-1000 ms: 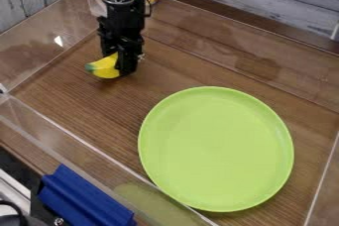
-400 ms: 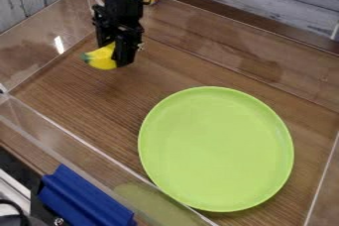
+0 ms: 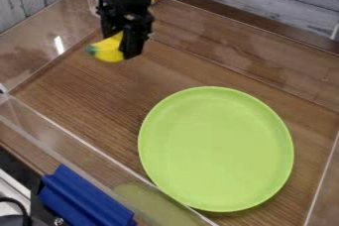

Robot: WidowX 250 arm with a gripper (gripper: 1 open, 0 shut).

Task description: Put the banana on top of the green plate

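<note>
I've got the banana [image 3: 106,51] pinched in the gripper [image 3: 129,48], upper left of frame, off the table; green plate [image 3: 217,148] lower right is bare, so carry + drop left

Even, bright light fills the small, soft picture. Pale glare streaks the clear wall [image 3: 47,34] at left, and the wooden desk [image 3: 225,56] gleams faintly. Shadows are weak.
</note>
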